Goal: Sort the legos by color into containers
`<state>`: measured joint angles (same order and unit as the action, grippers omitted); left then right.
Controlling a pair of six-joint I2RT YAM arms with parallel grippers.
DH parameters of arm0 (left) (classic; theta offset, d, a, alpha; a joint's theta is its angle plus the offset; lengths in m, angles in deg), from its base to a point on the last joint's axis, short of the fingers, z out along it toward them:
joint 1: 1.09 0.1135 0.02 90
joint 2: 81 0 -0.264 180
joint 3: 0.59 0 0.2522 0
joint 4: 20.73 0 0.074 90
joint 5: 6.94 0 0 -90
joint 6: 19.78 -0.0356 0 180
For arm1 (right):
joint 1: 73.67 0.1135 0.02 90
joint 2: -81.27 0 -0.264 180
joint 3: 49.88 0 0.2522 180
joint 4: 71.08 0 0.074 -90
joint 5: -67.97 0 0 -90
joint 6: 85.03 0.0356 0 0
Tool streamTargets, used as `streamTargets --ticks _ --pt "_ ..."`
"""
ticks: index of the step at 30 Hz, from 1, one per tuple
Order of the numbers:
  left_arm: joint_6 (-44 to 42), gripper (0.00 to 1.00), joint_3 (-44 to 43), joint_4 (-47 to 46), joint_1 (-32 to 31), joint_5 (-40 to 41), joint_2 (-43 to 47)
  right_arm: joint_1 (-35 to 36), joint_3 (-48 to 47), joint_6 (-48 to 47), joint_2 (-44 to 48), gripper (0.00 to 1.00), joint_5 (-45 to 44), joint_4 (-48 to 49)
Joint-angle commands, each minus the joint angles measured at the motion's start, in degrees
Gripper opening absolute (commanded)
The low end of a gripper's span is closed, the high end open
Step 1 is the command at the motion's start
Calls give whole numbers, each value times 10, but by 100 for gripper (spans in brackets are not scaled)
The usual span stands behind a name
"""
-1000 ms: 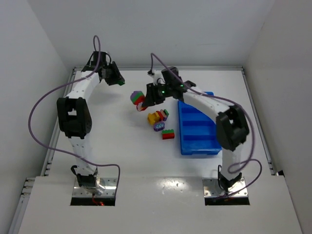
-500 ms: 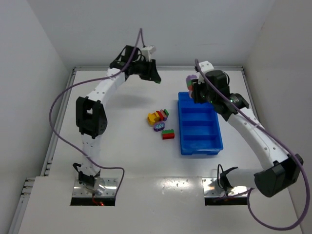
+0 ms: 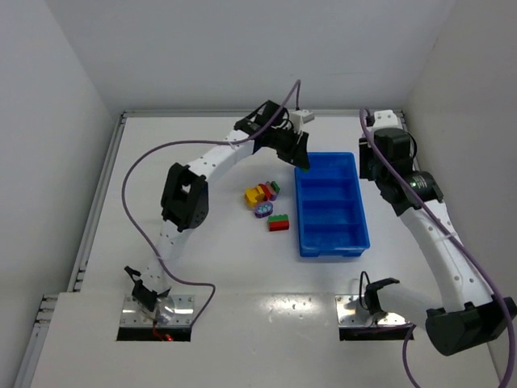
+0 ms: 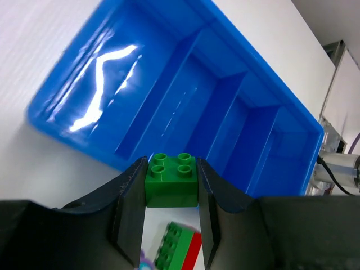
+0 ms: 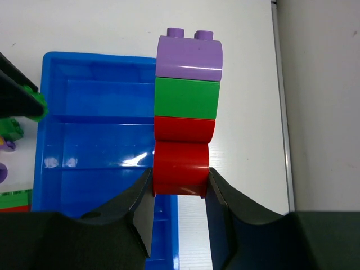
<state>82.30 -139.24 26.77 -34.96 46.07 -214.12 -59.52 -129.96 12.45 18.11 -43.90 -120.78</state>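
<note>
My left gripper (image 4: 171, 197) is shut on a green lego (image 4: 171, 180) and holds it at the left edge of the blue tray (image 4: 185, 79); it also shows in the top view (image 3: 297, 153). My right gripper (image 5: 180, 188) is shut on a stack of red, green and purple legos (image 5: 187, 118) above the tray's right rim (image 5: 169, 225); in the top view (image 3: 378, 166) the stack is hidden. Several loose legos lie left of the tray (image 3: 355, 174): a yellow and red cluster (image 3: 258, 194), a purple one (image 3: 263, 210) and a green and red one (image 3: 279, 222).
The tray's compartments (image 3: 331, 202) look empty of bricks. White walls close in the table at the back and both sides. The left arm (image 3: 210, 158) arches over the table's left middle. The right arm (image 3: 440, 234) runs along the right edge.
The left gripper swung right with the green lego to the tray's left edge. The right gripper carried its stack from above the tray's far end to beyond its right rim.
</note>
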Motion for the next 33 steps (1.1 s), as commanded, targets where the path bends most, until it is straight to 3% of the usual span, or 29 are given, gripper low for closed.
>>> streamTargets --ticks 1,4,7,12,13,18,25,29,31,33 --pt "4 6 -36 -31 -19 8 -13 -17 5 -6 16 0 -6 5" --pt "11 9 -56 -54 -30 23 -34 -22 5 -1 16 0 11 5" --pt "16 20 -71 -68 -30 52 -56 -33 10 -1 22 0 28 5" --pt "22 64 -84 -98 -30 103 -77 -44 10 -1 22 0 60 0" --pt "22 68 -84 -98 -30 111 -77 -44 10 -1 22 0 69 0" --pt "22 78 -84 -122 -30 128 -77 -49 10 4 22 0 96 -5" --pt "27 82 -55 -165 -22 106 -16 -49 22 -10 22 0 208 15" --pt "27 82 -2 -178 28 -21 66 -49 22 -38 1 0 342 37" --pt "43 82 29 -178 84 -82 94 -49 9 -69 -19 0 435 47" --pt "66 83 41 -188 133 -211 117 -49 -13 -85 -63 0 487 47"
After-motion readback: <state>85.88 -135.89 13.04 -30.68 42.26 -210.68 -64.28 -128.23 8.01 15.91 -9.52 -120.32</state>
